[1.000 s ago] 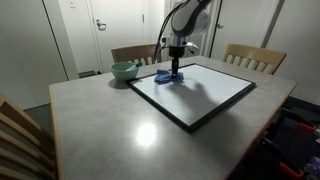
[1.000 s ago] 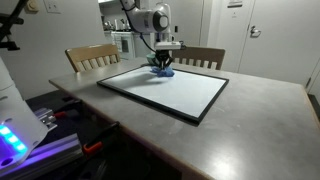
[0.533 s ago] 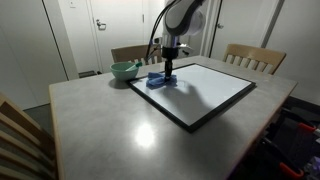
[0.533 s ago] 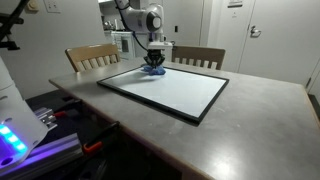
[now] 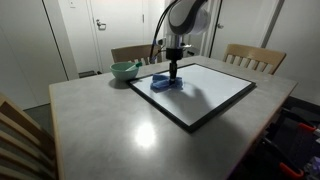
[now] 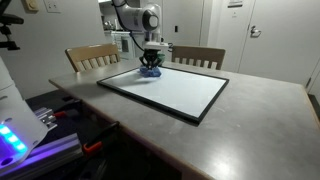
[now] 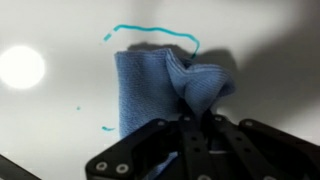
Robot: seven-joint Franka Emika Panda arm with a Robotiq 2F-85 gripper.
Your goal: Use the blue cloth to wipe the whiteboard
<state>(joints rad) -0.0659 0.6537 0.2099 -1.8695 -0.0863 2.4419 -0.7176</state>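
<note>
In an exterior view, the arm (image 5: 182,20) reaches straight down over the whiteboard (image 5: 205,95), which lies flat on the grey worktop (image 5: 100,125). The claw (image 5: 174,76) presses onto the blue cloth (image 5: 165,83) near the board's corner closest to a green bowl (image 5: 124,70). The bowl stands on the worktop just beside the board's frame. Two wooden chairs (image 5: 254,57) are at the worktop's far edge.

In an exterior view from another side, the claw (image 6: 151,66) sits on the blue cloth (image 6: 150,72) at the far corner of the whiteboard (image 6: 175,93).

In the wrist view, the claw (image 7: 203,112) is closed on a bunched fold of the blue cloth (image 7: 150,90). The rest of the cloth lies crumpled on the white surface. A teal marker line (image 7: 150,31) curves along the cloth's upper edge.
</note>
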